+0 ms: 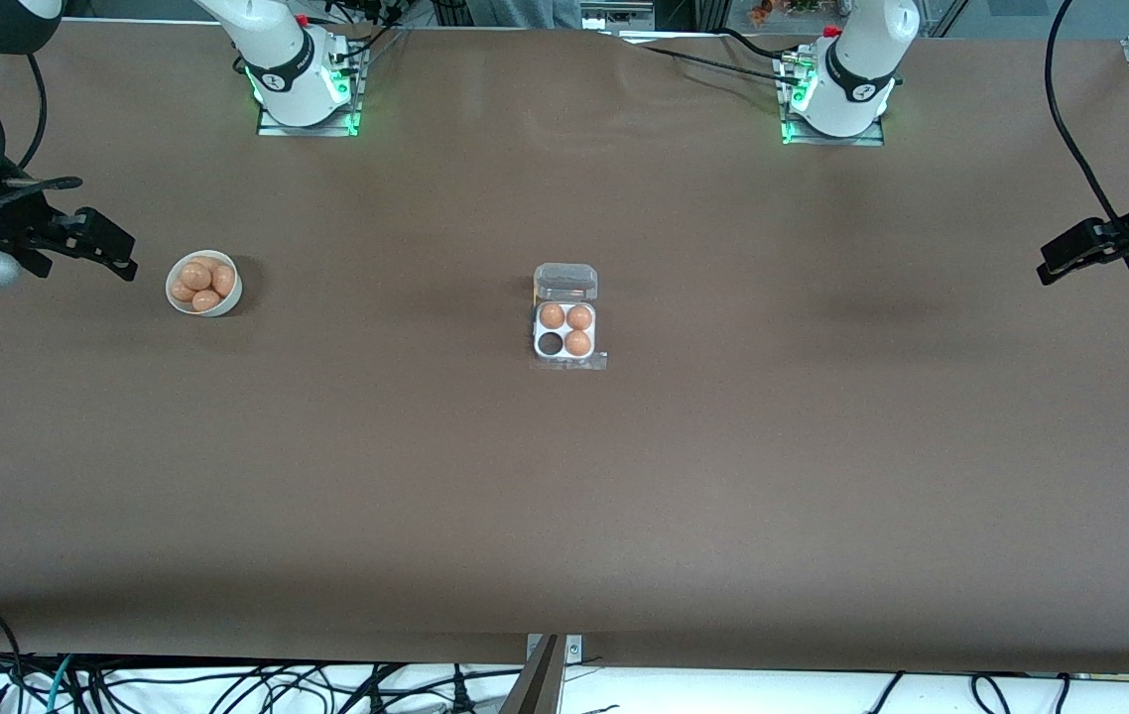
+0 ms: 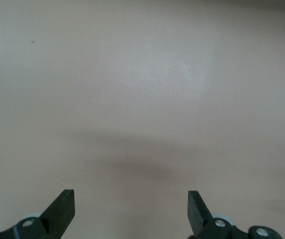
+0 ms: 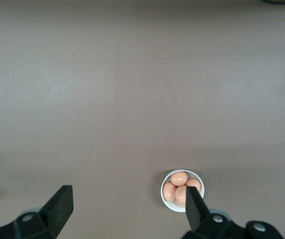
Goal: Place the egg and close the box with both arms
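The box (image 1: 564, 355) is a small white four-cup tray in the middle of the table. Its clear lid (image 1: 565, 283) lies open toward the arms' bases. Three brown eggs (image 1: 578, 317) sit in it, and one cup (image 1: 551, 343) is empty. A round white bowl (image 1: 227, 297) with several eggs (image 1: 197, 275) stands toward the right arm's end; it also shows in the right wrist view (image 3: 172, 206). My right gripper (image 1: 118, 250) (image 3: 127, 196) hangs open and empty above the table beside the bowl. My left gripper (image 1: 1049, 263) (image 2: 131, 199) hangs open and empty above bare table at the left arm's end.
The brown table (image 1: 564, 516) spreads wide around the box. The two arm bases (image 1: 302, 89) (image 1: 837, 94) stand at the edge farthest from the front camera. Cables (image 1: 227, 684) lie along the nearest edge.
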You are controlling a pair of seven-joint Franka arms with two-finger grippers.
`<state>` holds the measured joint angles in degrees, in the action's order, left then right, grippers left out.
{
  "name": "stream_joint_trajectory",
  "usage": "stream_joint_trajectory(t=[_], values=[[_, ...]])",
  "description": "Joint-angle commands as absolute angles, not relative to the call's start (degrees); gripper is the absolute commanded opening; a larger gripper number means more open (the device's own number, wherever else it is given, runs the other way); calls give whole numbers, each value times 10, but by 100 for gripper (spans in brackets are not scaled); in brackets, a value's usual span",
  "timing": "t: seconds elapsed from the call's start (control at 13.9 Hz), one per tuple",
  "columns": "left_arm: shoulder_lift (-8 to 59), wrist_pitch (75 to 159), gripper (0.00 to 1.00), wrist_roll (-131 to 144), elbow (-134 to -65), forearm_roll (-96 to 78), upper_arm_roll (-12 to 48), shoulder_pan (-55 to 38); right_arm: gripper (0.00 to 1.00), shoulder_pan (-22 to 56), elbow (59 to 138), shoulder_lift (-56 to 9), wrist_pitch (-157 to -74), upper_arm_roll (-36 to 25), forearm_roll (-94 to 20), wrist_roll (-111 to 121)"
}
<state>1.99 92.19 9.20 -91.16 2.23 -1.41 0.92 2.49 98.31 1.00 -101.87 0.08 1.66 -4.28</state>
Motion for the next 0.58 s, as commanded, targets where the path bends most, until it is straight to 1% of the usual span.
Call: stream_joint_trajectory(t=[0.0,0.43,0.5], values=[[27,911,100,80,-895,30,-11,13,100,18,988,16,-1016,7,18,-36],[27,911,100,81,-894,30,-11,13,100,19,992,14,-1013,8,18,-35],[27,911,100,81,-894,30,-11,13,100,19,992,5,-1013,8,19,-33]])
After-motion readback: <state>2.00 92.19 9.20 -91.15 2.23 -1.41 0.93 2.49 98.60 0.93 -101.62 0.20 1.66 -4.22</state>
